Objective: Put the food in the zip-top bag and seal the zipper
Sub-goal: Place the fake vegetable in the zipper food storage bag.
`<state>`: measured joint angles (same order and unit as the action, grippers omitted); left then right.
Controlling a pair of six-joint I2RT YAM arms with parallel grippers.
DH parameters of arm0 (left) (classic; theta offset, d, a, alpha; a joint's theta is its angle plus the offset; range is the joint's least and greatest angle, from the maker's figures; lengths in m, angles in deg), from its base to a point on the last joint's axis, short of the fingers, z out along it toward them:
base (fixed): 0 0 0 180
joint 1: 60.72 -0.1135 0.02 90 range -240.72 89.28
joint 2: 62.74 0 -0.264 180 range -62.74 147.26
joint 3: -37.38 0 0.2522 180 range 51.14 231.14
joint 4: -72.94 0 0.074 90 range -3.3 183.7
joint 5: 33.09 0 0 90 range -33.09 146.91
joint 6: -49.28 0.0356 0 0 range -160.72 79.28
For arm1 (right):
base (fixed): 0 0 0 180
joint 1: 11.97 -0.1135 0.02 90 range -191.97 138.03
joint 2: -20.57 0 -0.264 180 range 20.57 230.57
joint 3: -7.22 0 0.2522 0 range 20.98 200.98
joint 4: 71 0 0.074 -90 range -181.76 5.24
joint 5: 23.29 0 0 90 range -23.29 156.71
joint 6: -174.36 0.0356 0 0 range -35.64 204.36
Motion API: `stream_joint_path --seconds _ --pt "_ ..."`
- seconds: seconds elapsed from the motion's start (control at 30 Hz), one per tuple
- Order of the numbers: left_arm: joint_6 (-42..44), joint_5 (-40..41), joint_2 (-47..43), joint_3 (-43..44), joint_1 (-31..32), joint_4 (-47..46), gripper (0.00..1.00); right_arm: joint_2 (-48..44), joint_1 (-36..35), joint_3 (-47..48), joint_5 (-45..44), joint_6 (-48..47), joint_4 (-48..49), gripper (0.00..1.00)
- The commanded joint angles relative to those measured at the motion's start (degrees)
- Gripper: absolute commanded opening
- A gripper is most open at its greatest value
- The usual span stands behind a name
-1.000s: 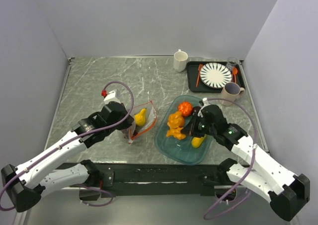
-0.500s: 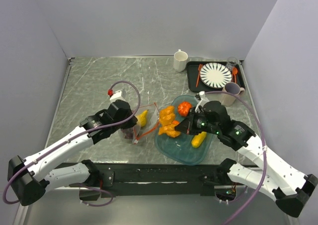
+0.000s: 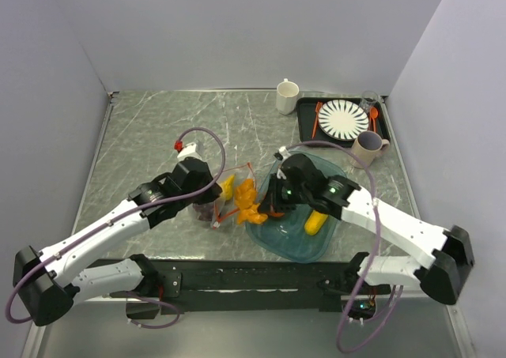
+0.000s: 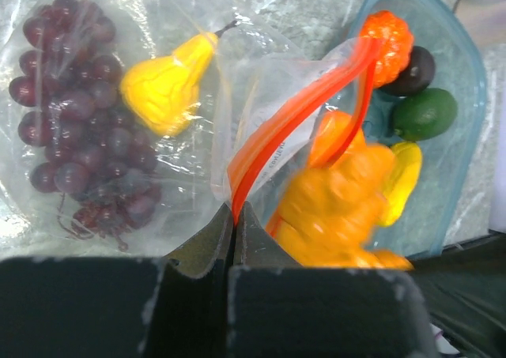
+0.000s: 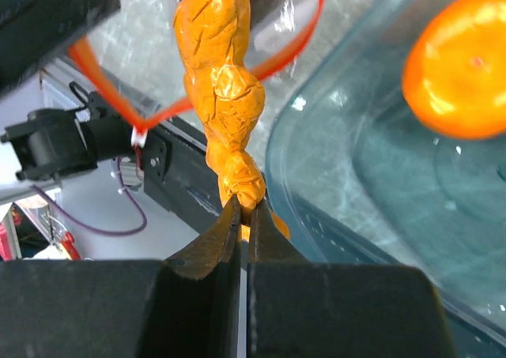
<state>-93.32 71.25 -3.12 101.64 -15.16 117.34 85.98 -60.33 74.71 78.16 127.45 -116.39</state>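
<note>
Two closed grips, you see | left gripper (image 4: 235, 216) pinches orange-red zipper strip (image 4: 294, 114) of clear plastic zip-top bag (image 4: 196, 175) | right gripper (image 5: 243, 209) clamps lumpy orange toy fruit (image 5: 221, 81).

Grey marbled tabletop (image 3: 158, 129), plain pale walls (image 3: 237, 34), even light

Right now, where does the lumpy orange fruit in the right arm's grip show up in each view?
Top view: orange fruit in the centre, at the bag mouth, left of the tray.
Left wrist: lower right, in front of the tray.
Right wrist: upper centre, left of the tray.
Shared landmark: the teal tray.
</note>
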Motion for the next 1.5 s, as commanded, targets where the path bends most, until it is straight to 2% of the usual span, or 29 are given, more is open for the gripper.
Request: stream_joint_path --seconds 0.0,0.17,0.37,0.47,0.7,0.93,1.03,1.27,1.37,1.47 --pt "0.4 -1.5 -2.6 -0.4 -0.2 -2.2 0.01 6.6 -0.2 8.4 -0.4 -1.8 4.2 0.00" --pt "0.1 -2.0 -2.8 -1.9 -0.1 -2.2 0.01 11.7 1.8 11.7 1.9 -0.4 6.0 0.00" --pt "0.2 -1.8 -3.1 -2.2 -0.1 -1.9 0.01 12.6 4.2 10.6 6.5 3.5 8.9 0.00" --pt "0.7 -1.3 -3.0 -2.2 -0.1 -1.1 0.01 10.5 6.0 8.4 11.5 5.2 12.5 0.00" --pt "0.4 -2.2 -3.2 -1.8 -0.1 -2.2 0.01 13.5 6.6 10.3 7.6 5.2 9.4 0.00" --pt "0.6 -0.5 -3.0 0.8 -0.1 -0.3 0.01 18.9 1.0 16.6 -0.4 3.8 2.8 0.00" --pt "0.5 0.5 -3.0 1.4 -0.1 0.2 0.01 19.5 -2.7 19.0 -7.0 3.6 -1.2 0.00" --pt "0.7 -0.8 -3.4 1.0 -0.1 -0.7 0.01 20.9 -3.4 21.2 -11.2 7.3 -2.5 0.00" --pt "0.1 -0.7 -3.8 0.7 -0.1 -0.5 0.01 20.1 -3.8 20.2 -11.4 9.3 1.7 0.00" --pt "0.0 -1.3 -5.0 0.4 -0.1 -1.7 0.01 23.8 -3.8 23.7 -12.8 8.4 0.2 0.00"
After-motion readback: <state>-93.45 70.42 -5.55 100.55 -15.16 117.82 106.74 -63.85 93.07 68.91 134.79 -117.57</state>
